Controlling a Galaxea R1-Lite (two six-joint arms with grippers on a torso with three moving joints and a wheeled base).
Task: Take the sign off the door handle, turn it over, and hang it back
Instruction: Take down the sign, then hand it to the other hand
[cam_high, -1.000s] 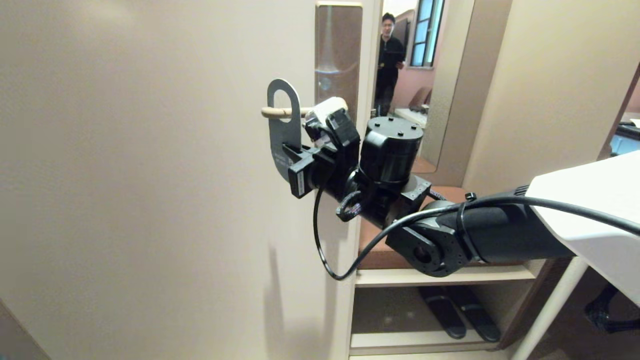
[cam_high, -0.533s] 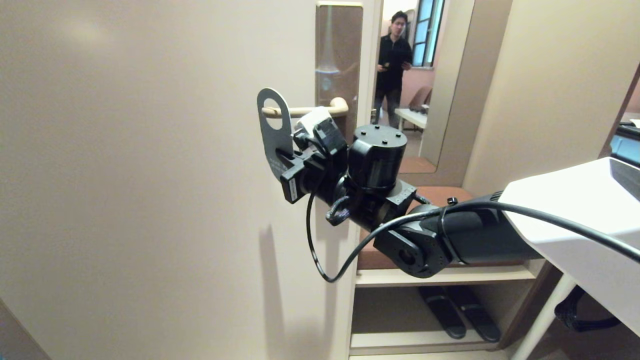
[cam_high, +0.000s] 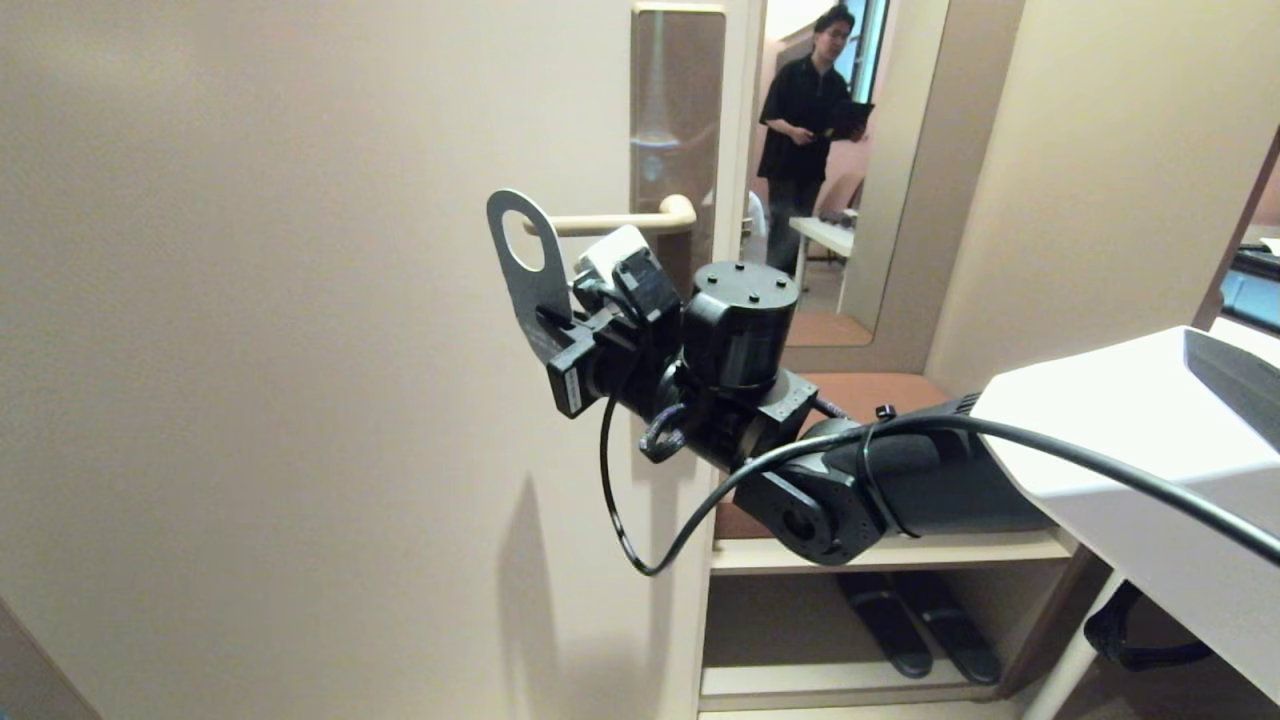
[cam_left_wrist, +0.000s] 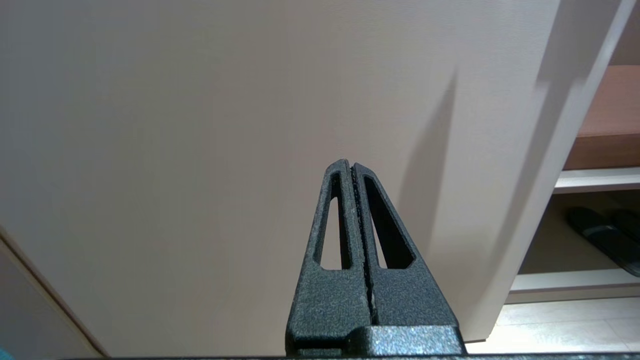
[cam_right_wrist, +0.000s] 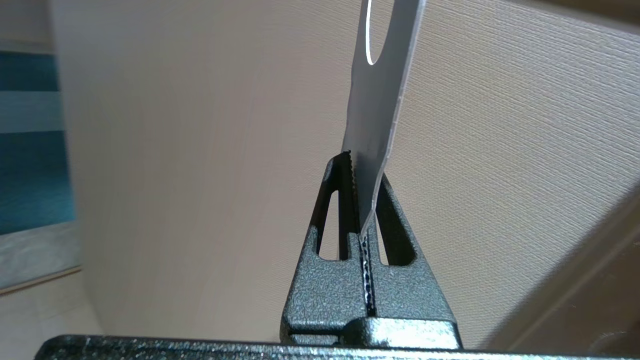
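Grey, the sign (cam_high: 520, 262) was pinched by its lower edge in the right pincer (cam_high: 556, 330), its oval hole just clear of the door handle (cam_high: 618, 222), seemingly freed for flipping. The left pincer (cam_left_wrist: 351, 170) sat pressed together, idle.

Sign (cam_high: 520, 262) left of door handle (cam_high: 625, 223)

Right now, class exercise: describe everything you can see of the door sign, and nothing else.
The sign is a thin, flat, grey hanger with a rounded top and an oval hole; it looks like stiff card or plastic. It stands roughly upright, tilted slightly, just off the free end of the door handle, whose lever no longer passes through the hole. The right gripper pinches its lower edge between shut fingers. Nothing else touches it.
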